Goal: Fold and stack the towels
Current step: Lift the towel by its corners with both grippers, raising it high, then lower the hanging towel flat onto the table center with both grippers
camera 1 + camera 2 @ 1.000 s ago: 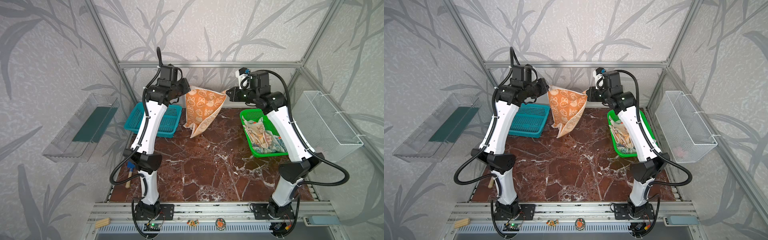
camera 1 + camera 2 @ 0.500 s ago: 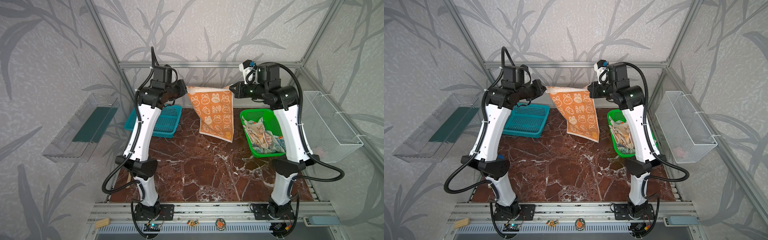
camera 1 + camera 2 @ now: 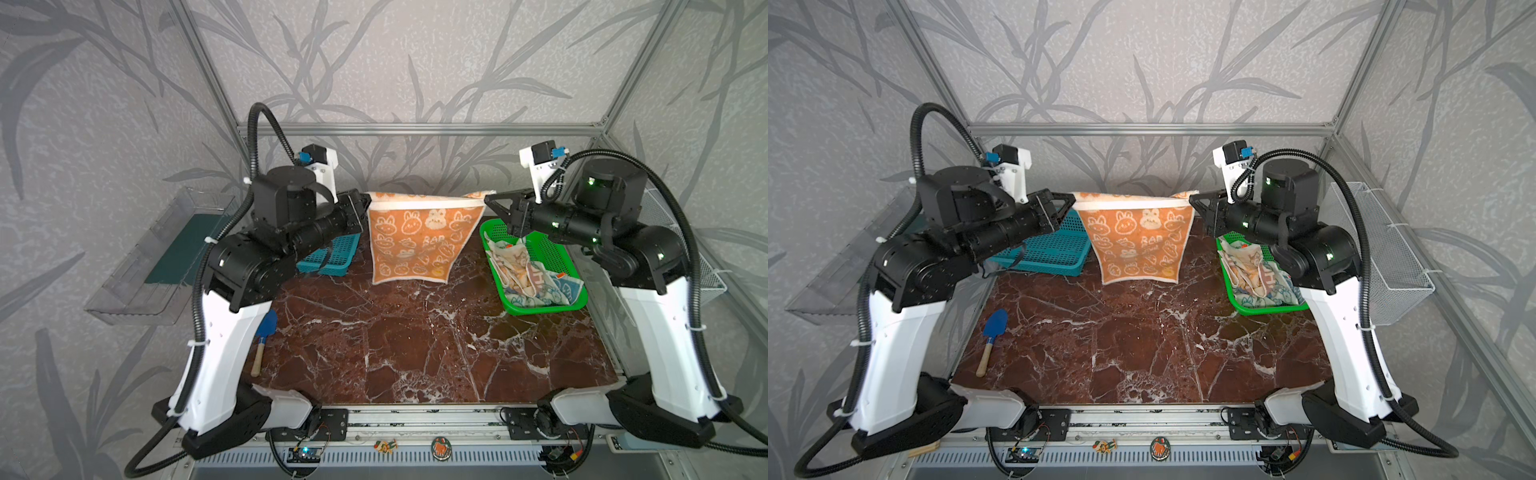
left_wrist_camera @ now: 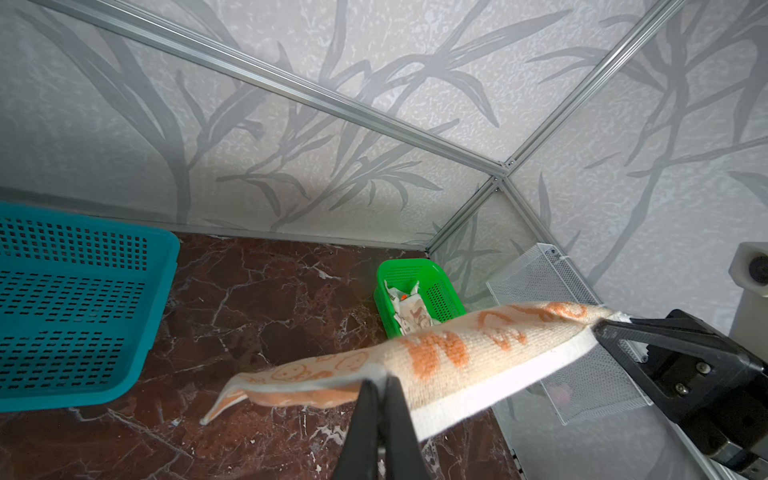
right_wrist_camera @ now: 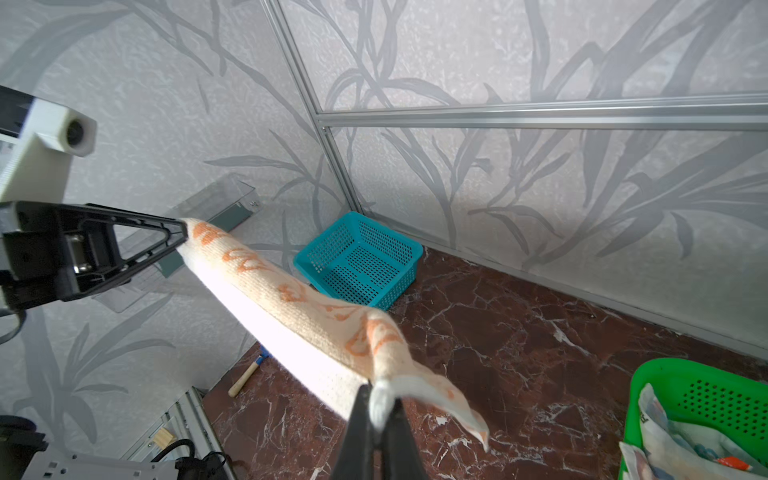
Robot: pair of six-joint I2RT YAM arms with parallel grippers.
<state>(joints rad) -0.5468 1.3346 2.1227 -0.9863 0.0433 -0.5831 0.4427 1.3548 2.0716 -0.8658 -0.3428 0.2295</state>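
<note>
The orange-bunny towel [image 3: 419, 241] [image 3: 1142, 245] hangs spread flat over the back of the table, with its top edge stretched between both grippers. My left gripper [image 3: 368, 201] [image 3: 1073, 201] [image 4: 380, 380] is shut on the towel's left top corner. My right gripper [image 3: 486, 201] [image 3: 1192, 199] [image 5: 380, 386] is shut on the right top corner. In the wrist views the towel [image 4: 457, 353] [image 5: 311, 307] runs taut from one gripper to the other. The other towels [image 3: 528, 270] [image 3: 1254, 270] lie crumpled in the green basket [image 3: 540, 307] [image 3: 1266, 309].
A teal basket [image 3: 332, 257] [image 3: 1050, 253] stands at the back left behind the left arm. A blue trowel [image 3: 264, 336] [image 3: 992, 332] lies at the table's left edge. A wire basket [image 3: 1383, 249] hangs on the right wall and a clear tray [image 3: 158, 257] on the left wall.
The grippers have moved apart, and the towel has gone from a bunched, slanted drape to a wide flat sheet. Both arms have swung outward and toward the front.
</note>
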